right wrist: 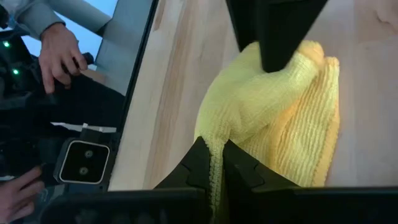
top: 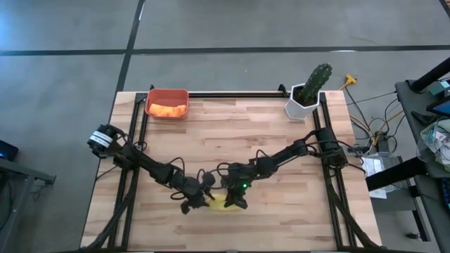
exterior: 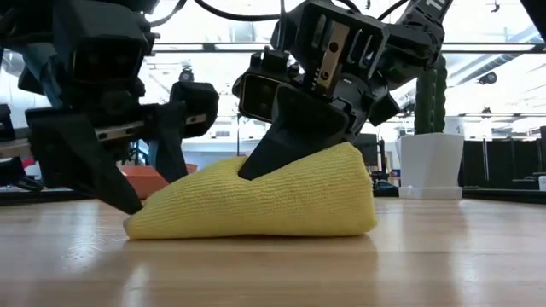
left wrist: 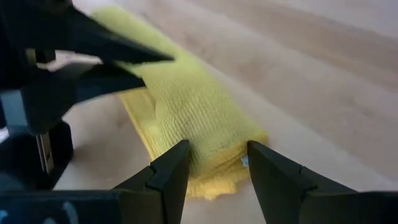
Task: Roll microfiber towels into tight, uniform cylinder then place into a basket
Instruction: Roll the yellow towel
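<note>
At the surface's (top: 281, 211) near edge, the yellow towel (exterior: 256, 205) is straddled at one end by the left gripper (left wrist: 214, 168), jaws parted, apparently to steady the roll. Its other end is pinched by the right gripper (right wrist: 214, 158), jaws closed on a fold. The basket (top: 166, 102), at the far-left corner, holds the orange towel (top: 169, 109).

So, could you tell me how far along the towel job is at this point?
Done: the orange towel already lies in the basket. In hand: the yellow towel is bunched into a rough roll near the table's front edge; the right gripper is shut on a fold of it, and the left gripper stands open around one end. Left: tighten that roll and carry it to the basket.
</note>
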`<state>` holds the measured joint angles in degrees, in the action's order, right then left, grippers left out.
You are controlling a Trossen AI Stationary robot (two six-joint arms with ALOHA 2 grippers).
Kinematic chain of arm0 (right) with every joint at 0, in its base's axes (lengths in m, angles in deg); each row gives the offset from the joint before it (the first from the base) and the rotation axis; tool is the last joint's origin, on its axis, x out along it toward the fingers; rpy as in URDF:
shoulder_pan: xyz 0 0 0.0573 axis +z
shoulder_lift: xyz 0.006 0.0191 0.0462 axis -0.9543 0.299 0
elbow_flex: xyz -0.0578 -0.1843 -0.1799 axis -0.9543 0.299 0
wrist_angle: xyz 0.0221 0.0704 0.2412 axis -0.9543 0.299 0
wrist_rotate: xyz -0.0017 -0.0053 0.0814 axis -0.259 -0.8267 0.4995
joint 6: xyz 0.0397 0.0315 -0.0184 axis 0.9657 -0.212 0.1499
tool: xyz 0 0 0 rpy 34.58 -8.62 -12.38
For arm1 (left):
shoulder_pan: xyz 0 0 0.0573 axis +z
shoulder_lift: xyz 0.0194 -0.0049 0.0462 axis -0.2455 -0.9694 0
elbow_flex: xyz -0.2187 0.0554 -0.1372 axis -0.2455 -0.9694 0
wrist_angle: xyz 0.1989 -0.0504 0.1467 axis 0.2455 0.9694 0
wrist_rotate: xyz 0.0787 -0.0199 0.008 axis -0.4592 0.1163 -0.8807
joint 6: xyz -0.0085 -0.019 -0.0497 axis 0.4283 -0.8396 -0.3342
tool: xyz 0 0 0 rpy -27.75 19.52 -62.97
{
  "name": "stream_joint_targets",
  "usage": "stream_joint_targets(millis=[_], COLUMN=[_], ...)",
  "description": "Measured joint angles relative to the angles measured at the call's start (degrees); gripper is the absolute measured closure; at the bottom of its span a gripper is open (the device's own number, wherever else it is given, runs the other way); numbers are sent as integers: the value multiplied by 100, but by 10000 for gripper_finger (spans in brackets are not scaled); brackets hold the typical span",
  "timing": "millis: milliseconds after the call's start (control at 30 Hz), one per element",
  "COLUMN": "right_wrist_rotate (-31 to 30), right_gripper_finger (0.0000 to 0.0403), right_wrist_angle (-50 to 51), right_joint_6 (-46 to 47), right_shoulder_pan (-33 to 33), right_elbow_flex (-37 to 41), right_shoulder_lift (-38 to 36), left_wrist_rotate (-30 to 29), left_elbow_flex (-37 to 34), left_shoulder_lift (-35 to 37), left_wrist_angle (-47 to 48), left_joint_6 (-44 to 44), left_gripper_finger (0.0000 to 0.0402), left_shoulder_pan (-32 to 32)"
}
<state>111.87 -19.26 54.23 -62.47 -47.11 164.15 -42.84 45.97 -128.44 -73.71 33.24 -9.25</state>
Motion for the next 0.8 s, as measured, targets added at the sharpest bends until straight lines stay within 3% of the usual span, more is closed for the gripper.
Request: stream_joint_targets(millis=[333, 567, 800], right_wrist_rotate=[8, -9, -275], right_gripper_finger=[390, 389, 363], right_wrist_angle=[8, 54, 343], right_joint_6=[40, -174, -346], right_shoulder_pan=[4, 9, 24], right_elbow_flex=[-10, -5, -15], right_shoulder_lift=[3, 3, -4], left_wrist_rotate=[-637, -10, 19], left_elbow_flex=[-10, -6, 48], left_shoulder_lift=[188, 159, -273], left_wrist_angle=[70, -55, -357], left_joint_6=[7, -63, -122], left_gripper_finger=[252, 252, 252], left_shoulder_pan=[11, 9, 13])
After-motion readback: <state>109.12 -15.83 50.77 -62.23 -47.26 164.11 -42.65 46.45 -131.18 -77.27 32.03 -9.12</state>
